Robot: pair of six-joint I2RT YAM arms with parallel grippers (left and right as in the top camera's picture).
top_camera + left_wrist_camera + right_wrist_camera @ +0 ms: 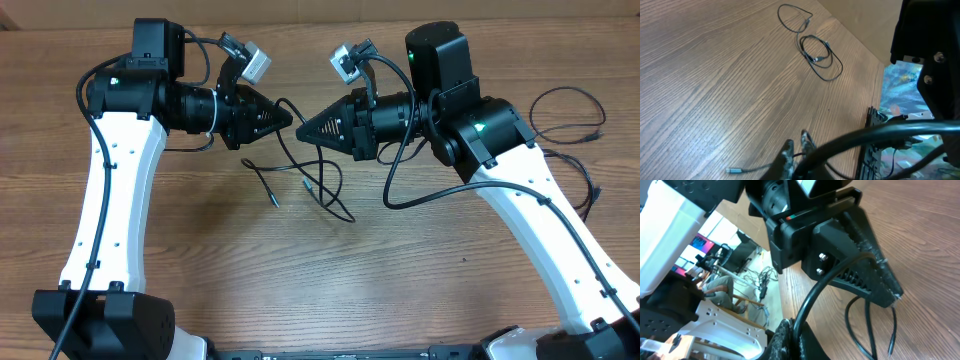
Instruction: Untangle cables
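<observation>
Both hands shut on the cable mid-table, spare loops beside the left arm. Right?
No: overhead shows the spare loops beside the right arm. Left hand and right hand are shut on the cable mid-table, as stated.

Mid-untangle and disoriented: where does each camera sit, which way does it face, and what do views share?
Overhead: above the wooden table, looking straight down; both white arms, left gripper and right gripper tip to tip on a thin black cable.
Left wrist: on the left arm, facing across the table toward black cable coils; own fingers at bottom.
Right wrist: on the right arm, facing the left gripper's black wedge; own fingers at bottom.
Shared: overhead and left wrist both show those coils.
</observation>
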